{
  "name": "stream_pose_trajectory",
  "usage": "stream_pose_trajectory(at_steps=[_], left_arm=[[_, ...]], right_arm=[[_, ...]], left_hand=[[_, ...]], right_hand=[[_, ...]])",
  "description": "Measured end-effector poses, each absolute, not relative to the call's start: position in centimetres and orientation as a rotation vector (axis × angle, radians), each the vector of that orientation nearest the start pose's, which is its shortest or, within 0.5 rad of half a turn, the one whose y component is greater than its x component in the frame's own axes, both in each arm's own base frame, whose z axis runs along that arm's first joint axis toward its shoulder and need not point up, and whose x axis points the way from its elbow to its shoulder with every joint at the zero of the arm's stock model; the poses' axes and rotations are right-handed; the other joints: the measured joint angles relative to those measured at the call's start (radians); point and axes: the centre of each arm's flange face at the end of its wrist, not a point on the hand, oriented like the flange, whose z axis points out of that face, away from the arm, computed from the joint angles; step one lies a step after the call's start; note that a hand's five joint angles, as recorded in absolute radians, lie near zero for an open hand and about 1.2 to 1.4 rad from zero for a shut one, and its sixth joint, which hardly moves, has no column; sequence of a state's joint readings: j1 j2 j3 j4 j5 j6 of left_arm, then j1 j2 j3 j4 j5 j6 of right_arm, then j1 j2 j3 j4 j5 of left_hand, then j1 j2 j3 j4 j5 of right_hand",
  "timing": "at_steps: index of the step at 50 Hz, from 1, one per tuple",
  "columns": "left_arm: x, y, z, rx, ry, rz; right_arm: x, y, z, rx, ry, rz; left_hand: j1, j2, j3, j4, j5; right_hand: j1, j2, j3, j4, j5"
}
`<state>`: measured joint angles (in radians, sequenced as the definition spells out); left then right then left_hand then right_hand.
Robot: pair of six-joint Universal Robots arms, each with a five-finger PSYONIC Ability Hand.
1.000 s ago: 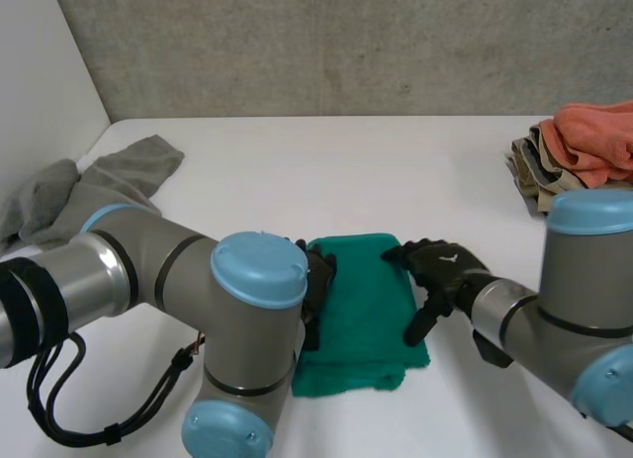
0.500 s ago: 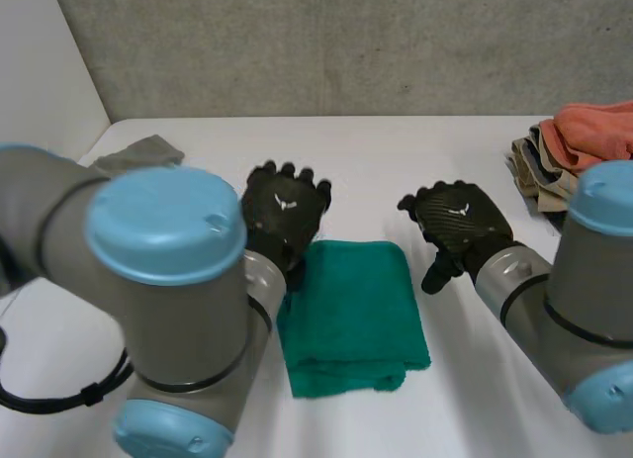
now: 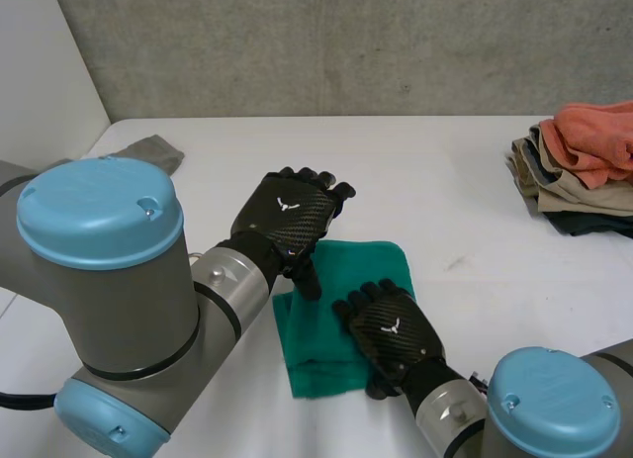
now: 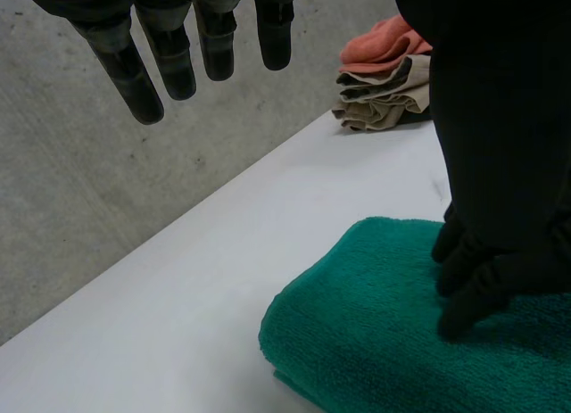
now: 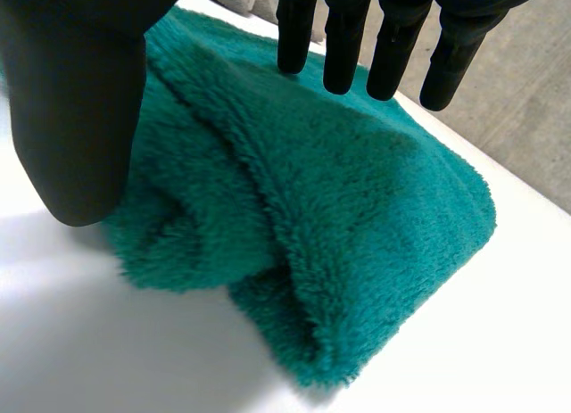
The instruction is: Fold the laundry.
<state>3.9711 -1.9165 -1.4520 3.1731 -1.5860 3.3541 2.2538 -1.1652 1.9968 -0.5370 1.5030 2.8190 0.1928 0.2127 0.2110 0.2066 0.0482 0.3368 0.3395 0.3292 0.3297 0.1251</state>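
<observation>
The white worktop [image 3: 425, 171] carried three lots of laundry: a green towel [image 3: 315, 344] lying folded in the middle near the robot, a stack [image 3: 579, 166] of folded pieces well apart at the far right, and a grey cloth [image 3: 148, 149] crumpled at the far left. The left hand [image 3: 290, 216] hovered above the towel's far left corner with its fingers [image 4: 174, 61] straight and released, holding nothing. The right hand [image 3: 391, 329] sat over the towel's near right part, its fingers [image 5: 343, 38] also loose and spread. The left wrist view showed their tips resting on the pile without pinching it. The towel looked thick, plush and limp – light to lift, probably, but with no stiffness of its own, so it would sag and fall open if taken by one layer. Its fleece seemed grippy rather than slippery, and nothing about it was fragile. At the near corner the layers gaped a little – a pinch there would likely need to go through the whole thickness, or both hands could take the two ends of one folded edge.
</observation>
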Motion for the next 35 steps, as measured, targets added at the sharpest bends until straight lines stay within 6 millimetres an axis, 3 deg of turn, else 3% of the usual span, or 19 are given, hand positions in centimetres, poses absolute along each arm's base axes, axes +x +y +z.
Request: stream_pose_trajectory(at_steps=[12,18,35], left_arm=[[-34.2,-18.2,22.9,1.218,2.390,-2.192],[-34.2,-18.2,22.8,1.220,2.393,-2.188],[-34.1,-18.0,22.8,1.220,2.392,-2.190]], right_arm=[[30.8,-17.0,10.0,-1.238,1.974,-1.816],[31.4,-18.0,9.7,-1.243,1.970,-1.838],[32.7,-19.4,10.3,-1.225,1.928,-1.873]], left_hand=[[0.000,0.000,0.000,0.000,0.000],[0.000,0.000,0.000,0.000,0.000],[0.000,0.000,0.000,0.000,0.000]], right_hand=[[0.039,0.018,0.051,0.048,0.033],[0.197,0.182,0.196,0.197,0.033],[0.232,0.228,0.238,0.235,0.032]])
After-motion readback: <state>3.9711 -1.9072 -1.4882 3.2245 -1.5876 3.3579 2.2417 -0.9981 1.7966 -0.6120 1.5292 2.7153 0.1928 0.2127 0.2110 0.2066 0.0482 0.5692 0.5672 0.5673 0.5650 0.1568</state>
